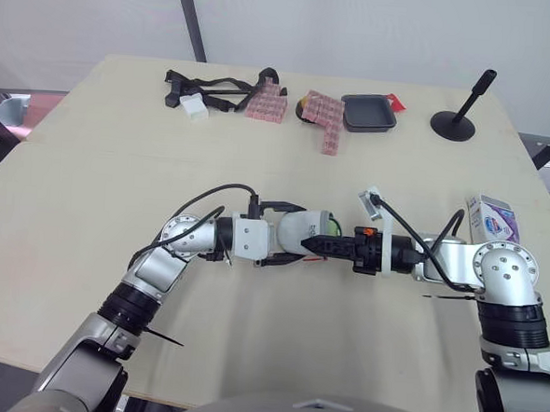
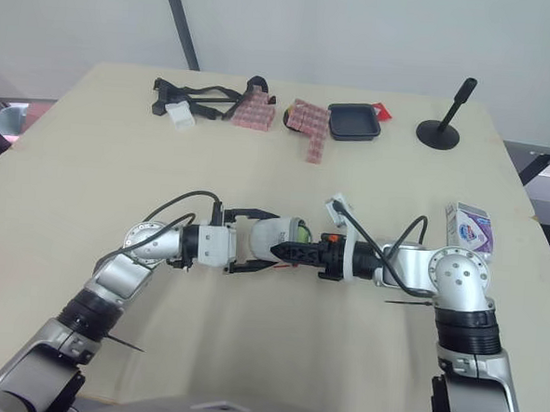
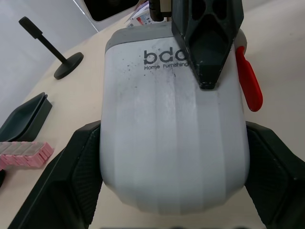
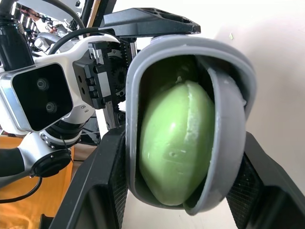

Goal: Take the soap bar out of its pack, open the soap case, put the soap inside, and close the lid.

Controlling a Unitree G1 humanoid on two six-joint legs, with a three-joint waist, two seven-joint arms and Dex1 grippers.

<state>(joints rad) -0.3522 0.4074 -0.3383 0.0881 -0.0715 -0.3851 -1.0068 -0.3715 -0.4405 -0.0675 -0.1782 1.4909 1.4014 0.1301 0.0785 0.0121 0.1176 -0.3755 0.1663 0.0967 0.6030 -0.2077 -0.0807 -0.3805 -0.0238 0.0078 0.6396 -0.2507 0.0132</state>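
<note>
Left pincer [image 1: 295, 233]: open around the soap case [image 3: 171, 143], one finger beside each long flank, with the case on its side just above the table [image 1: 91, 157].

Case face, between the left fingers: you can read "bdo" in dark print, with "Home Furnish…" in a smaller line beneath. The end of both lines is hidden under a black finger of the other pincer.

Soap [image 4: 176, 143]: a green bar, unwrapped and already seated in the case shell. No writing can be made out on it.

Lid [image 4: 226, 143]: grey and swung partway over. A wide gap shows the soap, so it is not shut.

Right pincer [image 1: 324, 246]: meets the case from the opposite end, nose to nose with the left. Its fingers straddle the open end and appear clamped on shell and lid.

Soap pack [image 1: 494, 219]: stands upright, well apart from the right pincer on its outer side. It has purple print, too small to read.

By my reckoning, you have unpacking, opening and loading done. Only pressing the lid home is left.
</note>
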